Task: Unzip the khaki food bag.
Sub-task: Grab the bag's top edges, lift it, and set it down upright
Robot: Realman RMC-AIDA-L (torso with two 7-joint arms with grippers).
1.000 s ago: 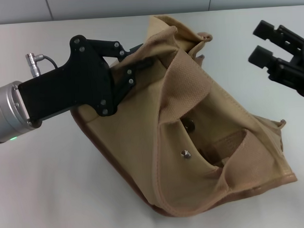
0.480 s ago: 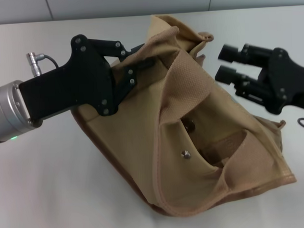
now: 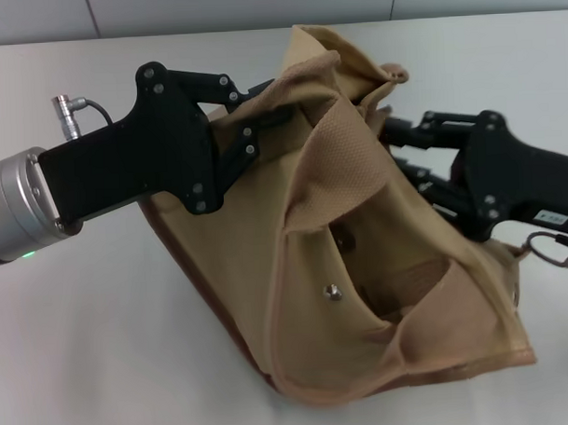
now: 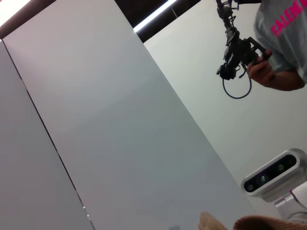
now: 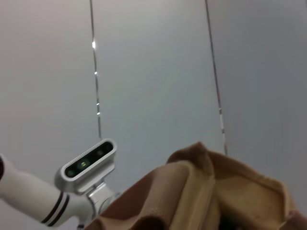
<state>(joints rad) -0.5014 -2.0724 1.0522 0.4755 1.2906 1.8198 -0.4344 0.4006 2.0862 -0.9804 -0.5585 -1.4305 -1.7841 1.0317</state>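
Observation:
The khaki food bag lies slumped on the white table, with its front pocket gaping and a metal snap showing. A wide webbing handle arches over its middle. My left gripper is shut on the bag's top edge at the upper left and holds it raised. From the right, my right gripper has just closed on the bag's upper right corner, partly behind a fold. The right wrist view shows the bag's crumpled top edge. I cannot make out the zipper.
The white table extends left and in front of the bag, with a grey wall behind. A black cable loop hangs by my right wrist. In the left wrist view a person's arm holds a device high up.
My right gripper has swept in from the far right to the bag's upper right corner. The bag has shifted slightly left and bunched up. My left gripper has held its grip.

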